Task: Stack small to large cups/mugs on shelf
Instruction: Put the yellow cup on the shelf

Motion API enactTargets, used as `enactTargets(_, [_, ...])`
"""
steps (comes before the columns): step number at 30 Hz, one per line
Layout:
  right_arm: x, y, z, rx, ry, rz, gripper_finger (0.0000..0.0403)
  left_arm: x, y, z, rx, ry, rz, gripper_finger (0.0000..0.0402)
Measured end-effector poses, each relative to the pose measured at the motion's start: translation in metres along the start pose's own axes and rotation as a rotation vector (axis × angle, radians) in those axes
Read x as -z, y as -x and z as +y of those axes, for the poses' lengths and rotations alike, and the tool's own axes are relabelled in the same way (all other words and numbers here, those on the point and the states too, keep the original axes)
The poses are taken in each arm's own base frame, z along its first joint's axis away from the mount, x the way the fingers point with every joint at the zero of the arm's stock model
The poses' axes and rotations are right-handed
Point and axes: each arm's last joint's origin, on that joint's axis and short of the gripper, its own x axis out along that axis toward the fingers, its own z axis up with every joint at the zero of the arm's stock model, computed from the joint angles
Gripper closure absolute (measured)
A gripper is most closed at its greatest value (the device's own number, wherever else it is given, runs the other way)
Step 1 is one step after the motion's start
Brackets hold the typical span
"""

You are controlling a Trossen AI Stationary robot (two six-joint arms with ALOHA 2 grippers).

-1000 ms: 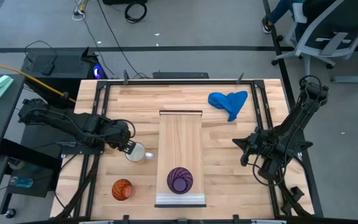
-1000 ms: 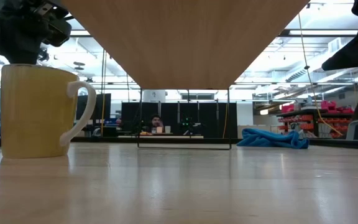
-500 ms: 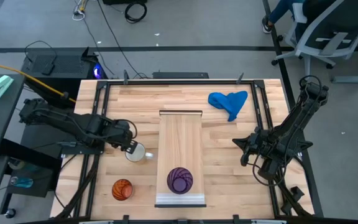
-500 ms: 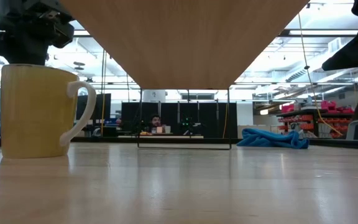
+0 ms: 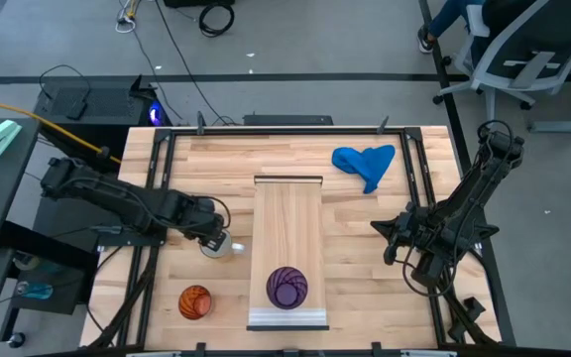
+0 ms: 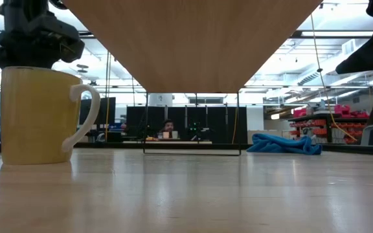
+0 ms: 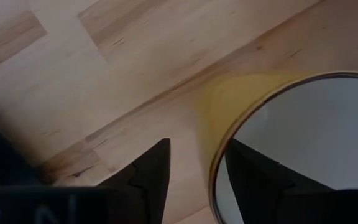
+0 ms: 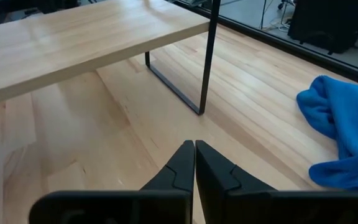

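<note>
The mug (image 5: 216, 245) stands on its base on the table, left of the shelf (image 5: 287, 223), its handle (image 6: 86, 116) turned toward the shelf. My left gripper (image 7: 197, 149) points down over the mug's mouth, open. One finger (image 7: 148, 177) is outside the wall and the other (image 7: 257, 183) is inside. The purple ribbed cup (image 5: 287, 286) stands on the shelf near its near end. The orange ribbed cup (image 5: 195, 301) stands on the table at the near left. My right gripper (image 8: 194, 155) waits shut at the table's right, above the wood. My left gripper comes at the mug from above with its rim (image 7: 219, 165) between the two fingers. The outer finger stands clear of the wall. Whether the inner finger touches the rim, I cannot tell. The mug rests upright on the table.
A blue cloth (image 5: 365, 164) lies at the far right of the table. The shelf stands on thin dark legs (image 8: 209, 56) over the table's middle, with free plank between the purple cup and its far end. People sit in the room beyond the table.
My left gripper has sunk toward the mug and shifted a little toward the table's right edge, so that it now stands over the mug's mouth. The mug and the right arm have kept still.
</note>
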Motion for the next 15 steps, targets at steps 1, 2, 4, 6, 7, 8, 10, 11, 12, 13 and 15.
enactTargets(1, [0.0000,0.0000,0.0000,0.000,0.000,0.001,0.0383,0.0000,-0.0002,0.0000,-0.002,-0.001,0.001,0.0244])
enactTargets(2, [0.0001,0.0000,0.0000,0.000,0.000,0.002,0.0383,0.0000,-0.0001,0.0000,-0.001,0.000,0.000,0.0247])
enactTargets(4, [0.0001,0.0000,0.0000,0.000,0.000,0.003,0.0383,0.0000,0.0000,0.0001,-0.001,0.000,0.000,0.0255])
enactTargets(6, [0.0001,0.0000,0.0000,0.000,0.000,0.003,0.0383,0.0000,0.0001,0.0001,-0.001,0.000,0.000,0.0268])
enactTargets(7, [0.0002,0.0000,0.0000,0.000,0.000,0.005,0.0383,0.0000,0.0001,0.0001,-0.001,0.000,0.000,0.0275])
enactTargets(8, [0.0002,0.0000,0.0000,0.000,0.000,0.007,0.0383,0.0000,0.0001,0.0001,-0.001,0.000,0.000,0.0285])
enactTargets(10, [0.0003,0.0000,0.0000,0.000,0.000,0.009,0.0383,0.0000,0.0001,-0.0001,0.001,-0.001,0.000,0.0305])
enactTargets(11, [0.0004,0.0000,0.0000,0.000,0.000,0.013,0.0383,0.0000,0.0001,-0.0001,0.002,0.000,0.000,0.0316])
enactTargets(12, [0.0005,0.0000,0.0000,0.000,0.000,0.015,0.0383,0.0000,0.0001,-0.0001,0.002,-0.001,0.000,0.0327])
enactTargets(13, [0.0004,0.0000,0.0000,0.000,0.000,0.015,0.0383,0.0000,0.0001,0.0000,0.001,-0.002,0.000,0.0339])
enactTargets(15, [0.0005,0.0000,0.0000,0.000,0.000,0.015,0.0383,0.0001,0.0001,0.0002,-0.001,-0.003,0.001,0.0362])
